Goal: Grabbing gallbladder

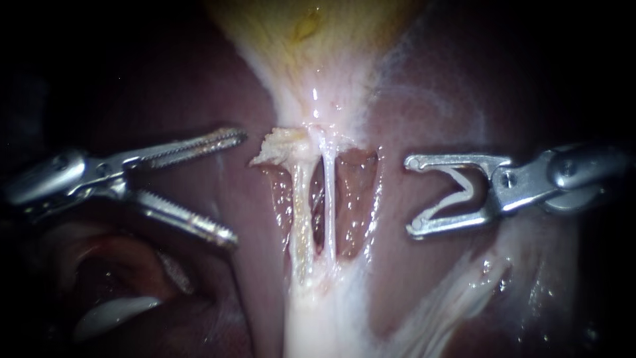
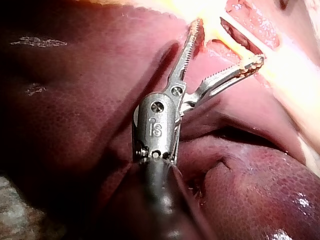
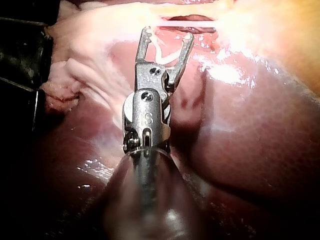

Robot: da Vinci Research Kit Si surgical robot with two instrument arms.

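Gallbladder (image 1: 311, 33), pale yellow, sits at the upper middle of the endoscope view. It narrows downward into a whitish neck. From that neck a thicker tube (image 1: 299, 219) and a thinner tube (image 1: 329, 199) run down side by side across an opened hollow in the dark red liver (image 1: 218, 79).

The left instrument (image 1: 236, 187) comes in from the left with its toothed jaws spread wide and holding nothing. It lies beside the tubes and below the neck. Its upper jaw tip is near a ragged tuft of tissue (image 1: 278, 147) at the neck's base but clear of it.

The right instrument (image 1: 411, 195) faces it from the other side of the tubes, its jaws also parted but holding an open, pale V-shaped clip. The gallbladder lies above and between the two tips, and neither touches it.

In the left wrist view the left instrument (image 2: 228, 42) gapes over the liver (image 2: 75, 125). In the right wrist view the right instrument (image 3: 168, 33) stands open, with pale tissue just ahead.
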